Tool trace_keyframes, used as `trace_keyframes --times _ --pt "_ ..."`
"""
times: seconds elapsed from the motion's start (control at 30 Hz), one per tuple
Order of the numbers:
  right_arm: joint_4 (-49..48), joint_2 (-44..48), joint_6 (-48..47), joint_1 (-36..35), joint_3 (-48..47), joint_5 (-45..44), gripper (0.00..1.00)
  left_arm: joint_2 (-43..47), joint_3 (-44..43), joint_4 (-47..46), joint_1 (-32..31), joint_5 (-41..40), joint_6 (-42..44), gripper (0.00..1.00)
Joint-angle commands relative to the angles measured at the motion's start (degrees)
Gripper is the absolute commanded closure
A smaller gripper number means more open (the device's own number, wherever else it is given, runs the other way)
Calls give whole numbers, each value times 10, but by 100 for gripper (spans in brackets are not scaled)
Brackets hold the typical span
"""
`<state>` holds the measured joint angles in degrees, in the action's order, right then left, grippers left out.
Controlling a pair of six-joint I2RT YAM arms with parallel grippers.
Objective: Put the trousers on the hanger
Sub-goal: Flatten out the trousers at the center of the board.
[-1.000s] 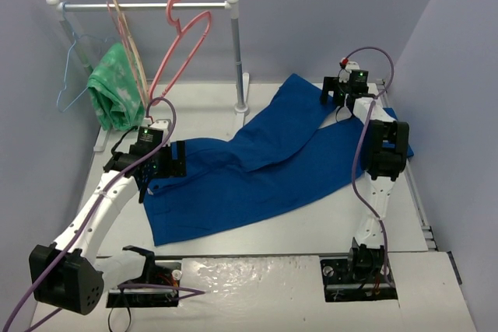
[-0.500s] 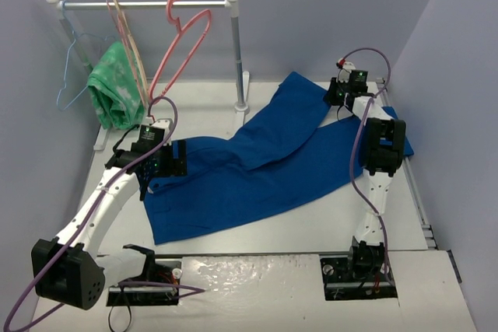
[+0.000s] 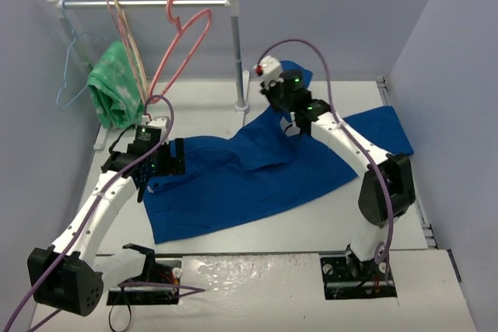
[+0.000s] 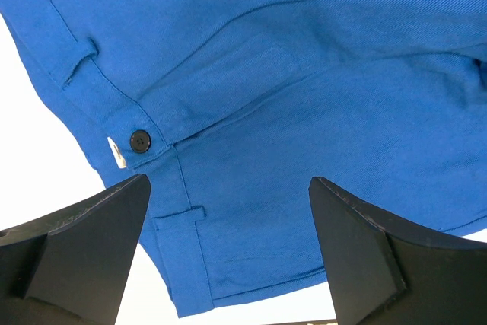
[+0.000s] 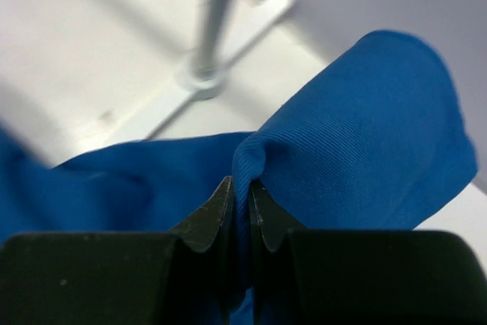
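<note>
The blue trousers (image 3: 233,184) lie spread across the white table, waistband at the left. My right gripper (image 3: 299,128) is shut on a pinched fold of one trouser leg (image 5: 365,150) and holds it raised near the rail's post; cloth fills the gap between the jaws (image 5: 241,184). My left gripper (image 3: 159,164) hovers open over the waistband, its fingers wide apart (image 4: 228,182) above the black button (image 4: 139,140) and belt loops, touching nothing. The pink hanger (image 3: 183,48) hangs by its hook on the rail at the back.
A white rail (image 3: 144,3) on two posts stands at the back left; its right post (image 3: 237,52) and foot (image 5: 202,74) are close to my right gripper. A green patterned cloth (image 3: 113,87), a light-blue wire hanger (image 3: 74,68) and a beige hanger (image 3: 128,36) hang there too.
</note>
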<state>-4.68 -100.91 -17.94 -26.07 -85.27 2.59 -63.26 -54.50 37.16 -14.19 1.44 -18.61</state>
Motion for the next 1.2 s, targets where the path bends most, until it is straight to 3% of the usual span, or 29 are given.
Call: trace_keyframes --times 0.0,0.07,0.17,0.23,0.33,0.47,0.7,0.83,1.03,1.17 --pt "24 -18 -5 -102 96 -68 93 16 -14 -15 4 -9 2 17" --pt "25 -37 10 -127 122 -70 86 19 -14 -15 4 -9 2 17" --pt "24 -42 49 -138 138 -42 57 22 -13 -15 4 -26 1 17" --pt "21 -25 70 -133 142 -32 43 23 -12 -15 4 -28 0 17" --pt "18 9 109 -121 136 -31 31 20 -12 -15 4 -26 1 17" --pt "12 49 175 -70 131 20 30 19 -13 -13 4 -25 1 17" --pt "-9 26 214 42 154 182 31 21 -12 -15 4 -21 2 17" --pt "-17 21 209 53 156 192 31 20 -12 -15 4 -21 2 17" --pt "-74 13 228 74 161 351 29 19 -13 -15 4 -16 2 17" --pt "-87 31 226 71 170 380 27 20 -13 -15 4 -17 2 17"
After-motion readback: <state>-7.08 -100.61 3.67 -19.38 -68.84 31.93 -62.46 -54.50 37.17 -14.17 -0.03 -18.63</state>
